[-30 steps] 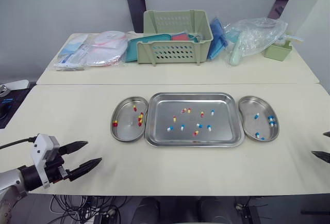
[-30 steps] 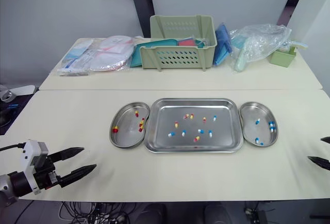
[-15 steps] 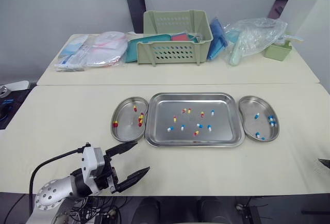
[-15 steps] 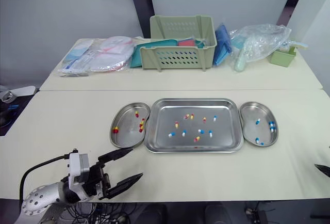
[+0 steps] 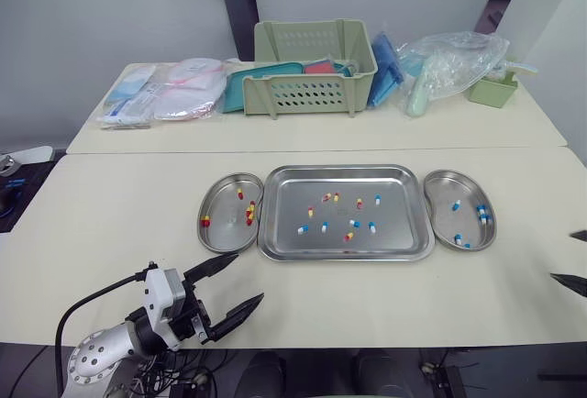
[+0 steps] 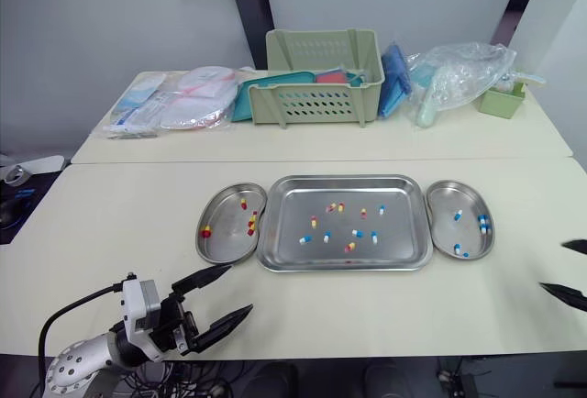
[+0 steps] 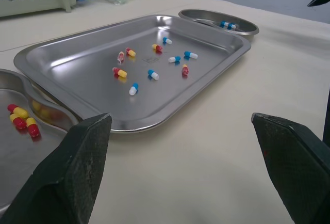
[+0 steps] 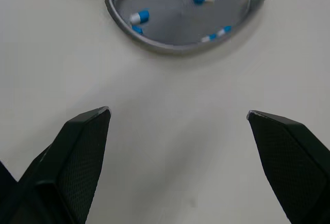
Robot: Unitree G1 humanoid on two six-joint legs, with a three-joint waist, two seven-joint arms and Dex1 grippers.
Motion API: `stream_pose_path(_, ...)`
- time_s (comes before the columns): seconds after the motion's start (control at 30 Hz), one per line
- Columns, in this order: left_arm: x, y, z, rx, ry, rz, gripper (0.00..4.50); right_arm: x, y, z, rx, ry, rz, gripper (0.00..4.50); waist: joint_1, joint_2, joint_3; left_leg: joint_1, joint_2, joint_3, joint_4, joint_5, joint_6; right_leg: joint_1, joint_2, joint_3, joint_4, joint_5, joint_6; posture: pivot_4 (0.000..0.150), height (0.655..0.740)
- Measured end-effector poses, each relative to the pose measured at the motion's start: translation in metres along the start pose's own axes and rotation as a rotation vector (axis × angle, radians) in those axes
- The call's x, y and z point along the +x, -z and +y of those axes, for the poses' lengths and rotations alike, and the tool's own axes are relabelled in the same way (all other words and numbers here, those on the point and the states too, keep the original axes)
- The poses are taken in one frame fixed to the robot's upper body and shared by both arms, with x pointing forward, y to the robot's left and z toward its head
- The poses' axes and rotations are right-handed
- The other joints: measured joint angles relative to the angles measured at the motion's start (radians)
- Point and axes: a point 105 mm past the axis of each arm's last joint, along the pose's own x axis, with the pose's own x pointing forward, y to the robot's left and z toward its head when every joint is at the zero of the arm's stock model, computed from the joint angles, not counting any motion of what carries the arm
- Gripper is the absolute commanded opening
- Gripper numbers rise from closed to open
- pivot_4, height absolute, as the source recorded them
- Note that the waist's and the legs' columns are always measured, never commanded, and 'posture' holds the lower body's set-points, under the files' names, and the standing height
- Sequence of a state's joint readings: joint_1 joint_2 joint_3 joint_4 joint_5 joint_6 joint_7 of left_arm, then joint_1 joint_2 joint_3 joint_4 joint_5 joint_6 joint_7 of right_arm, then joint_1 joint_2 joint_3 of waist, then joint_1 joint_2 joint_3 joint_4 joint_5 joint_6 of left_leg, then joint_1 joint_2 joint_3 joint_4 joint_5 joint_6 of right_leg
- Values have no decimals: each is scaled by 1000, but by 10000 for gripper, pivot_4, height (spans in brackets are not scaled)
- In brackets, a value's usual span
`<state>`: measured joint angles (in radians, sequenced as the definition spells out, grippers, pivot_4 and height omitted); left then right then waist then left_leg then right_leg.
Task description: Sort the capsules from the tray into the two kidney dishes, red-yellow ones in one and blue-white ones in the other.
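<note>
Near the front edge of the counter (image 5: 110, 205), the left claw (image 5: 249, 277), spread and empty, has swung in toward the tray (image 5: 268, 228). Mixed capsules (image 5: 349, 224) wait there, so a pick looks imminent. The right claw (image 5: 561, 256), also spread, hovers near the blue-white kidney dish (image 5: 444, 216).

Lighting bright, even and diffuse, from overhead. Counter (image 5: 119, 205) uniformly lit across the frame. Shadows under the basket (image 5: 315, 95) and tray (image 5: 293, 201) are soft and narrow. In the left wrist view the tray floor carries broad pale reflections. Right kidney dish (image 8: 170, 12), upper frame, shows a grey shaded centre.
</note>
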<state>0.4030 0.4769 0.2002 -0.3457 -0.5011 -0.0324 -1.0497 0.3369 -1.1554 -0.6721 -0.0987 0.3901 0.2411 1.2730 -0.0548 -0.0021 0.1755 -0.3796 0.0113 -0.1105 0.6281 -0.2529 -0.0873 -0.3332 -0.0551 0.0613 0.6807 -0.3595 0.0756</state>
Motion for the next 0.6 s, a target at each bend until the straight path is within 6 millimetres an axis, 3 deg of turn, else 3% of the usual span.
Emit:
stream_pose_path(0.07,1,0,-1,0,6,1,45000,16,-34,11,-61,-79,-74,44756,1,1,0,0,1,0,0,0,0,0,0,-1,0,0,0,1500,7390)
stream_pose_path(0.17,2,1,-2,1,10,1,45000,34,-62,32,-121,-198,-135,43048,11,-4,2,-1,1,-1,1,0,0,-1,0,-1,-1,0,0,1500,7390)
stream_pose_path(0.23,2,1,-2,5,5,2,45000,42,-75,44,-150,-260,-169,38920,21,-7,4,-3,0,-1,1,0,0,-1,0,-1,-2,1,1,1500,7390)
stream_pose_path(0.37,3,1,-1,12,1,3,45000,58,-100,62,-207,-358,-234,25838,27,-9,5,-2,0,-1,1,0,0,-1,0,-1,-1,1,1,1500,7390)
stream_pose_path(0.6,9,-1,-2,25,18,-9,45000,116,-141,88,-295,-438,-372,25838,16,-12,6,-2,1,-1,1,0,0,-3,0,-1,0,1,1,1500,7390)
